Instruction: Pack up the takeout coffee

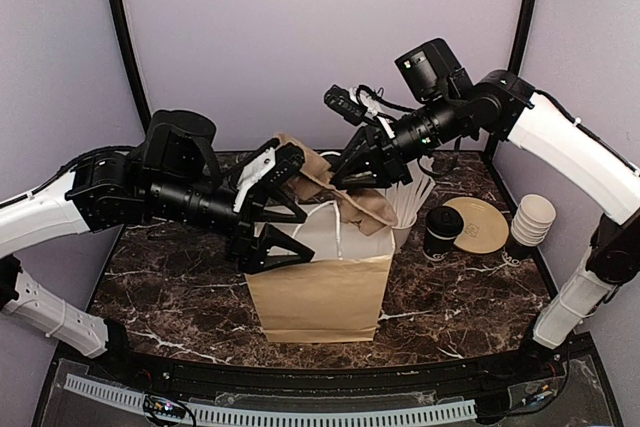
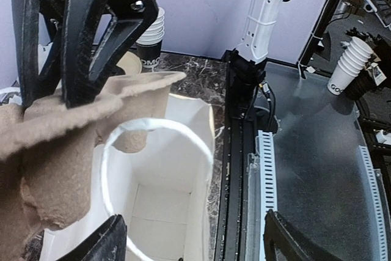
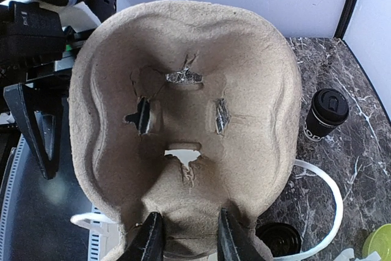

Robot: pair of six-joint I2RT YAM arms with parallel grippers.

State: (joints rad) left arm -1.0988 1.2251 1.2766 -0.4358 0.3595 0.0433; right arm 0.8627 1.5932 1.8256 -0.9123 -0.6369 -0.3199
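Observation:
One takeout coffee (image 1: 441, 232), a black cup with a black lid, stands on the marble right of the brown paper bag (image 1: 320, 292); another, left of the bag, shows in the right wrist view (image 3: 324, 114). Another black lid (image 3: 281, 239) lies low beside the bag's white handle; what it sits on is hidden. My right gripper (image 3: 186, 236) is shut on the edge of a brown pulp cup carrier (image 3: 183, 108), held over the bag's mouth (image 1: 345, 175). My left gripper (image 2: 195, 242) is open above the bag's white inside (image 2: 159, 212), next to the carrier (image 2: 61, 126), holding nothing.
A cup of straws (image 1: 405, 209), a tan round disc (image 1: 480, 225) and a nested stack of lidless cups (image 1: 530, 222) stand at the right of the table. The table's black front rail (image 2: 244, 151) runs below the left gripper.

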